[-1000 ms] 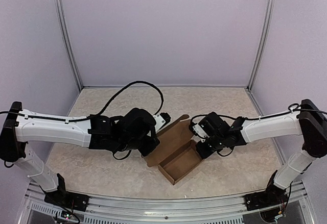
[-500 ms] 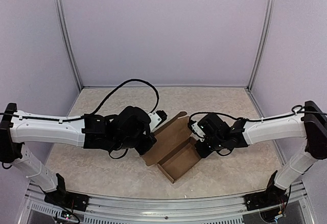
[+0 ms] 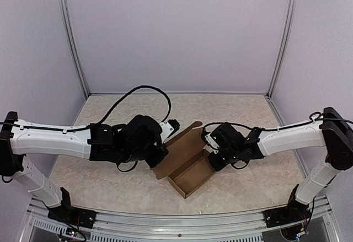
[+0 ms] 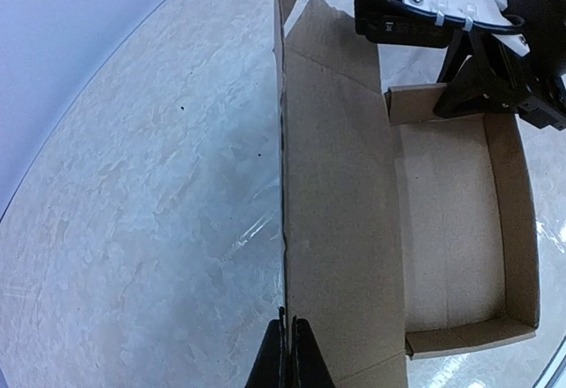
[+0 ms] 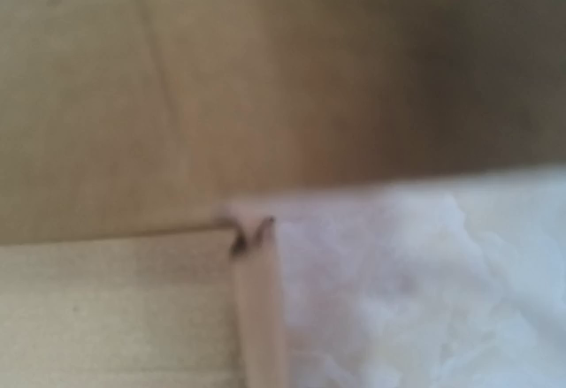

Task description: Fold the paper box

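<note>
While the arms drag it slightly left, the plain brown cardboard mailer box (image 3: 190, 176) sits on the pale marbled surface (image 3: 110, 181), tray formed, lid (image 4: 336, 185) upright. Left tool (image 4: 287, 353) stays pinched on the lid's edge; right tool (image 3: 214, 158) is at the far corner, slightly open. Lid-closing looks next.

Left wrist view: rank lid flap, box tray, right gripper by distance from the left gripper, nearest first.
1. Lid flap: centre, its edge pinched in the left gripper.
2. Box tray: right of the flap.
3. Right gripper: top right, at the tray's far end.
</note>
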You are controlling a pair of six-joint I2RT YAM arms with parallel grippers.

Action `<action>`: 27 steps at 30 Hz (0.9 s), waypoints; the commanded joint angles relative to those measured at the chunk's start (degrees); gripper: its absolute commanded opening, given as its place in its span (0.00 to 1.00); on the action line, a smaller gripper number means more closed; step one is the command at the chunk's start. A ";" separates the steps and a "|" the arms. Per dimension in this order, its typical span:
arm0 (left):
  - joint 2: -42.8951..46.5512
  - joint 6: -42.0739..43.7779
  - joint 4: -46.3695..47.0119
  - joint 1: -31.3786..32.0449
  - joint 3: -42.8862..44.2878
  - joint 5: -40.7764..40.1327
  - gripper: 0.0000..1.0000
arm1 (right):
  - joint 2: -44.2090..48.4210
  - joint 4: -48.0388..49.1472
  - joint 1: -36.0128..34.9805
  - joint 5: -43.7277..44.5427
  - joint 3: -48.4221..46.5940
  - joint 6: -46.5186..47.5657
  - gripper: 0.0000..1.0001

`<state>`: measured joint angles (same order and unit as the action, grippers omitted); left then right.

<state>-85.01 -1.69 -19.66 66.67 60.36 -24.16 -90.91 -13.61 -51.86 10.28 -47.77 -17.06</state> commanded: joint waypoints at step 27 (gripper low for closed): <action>-6.20 6.66 -11.63 2.34 11.08 -9.98 0.00 | 12.93 -4.87 0.65 -3.88 1.38 -3.44 0.58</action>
<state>-88.03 1.98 -27.42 67.99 68.03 -30.65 -80.20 -16.99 -51.59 7.46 -50.02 -19.99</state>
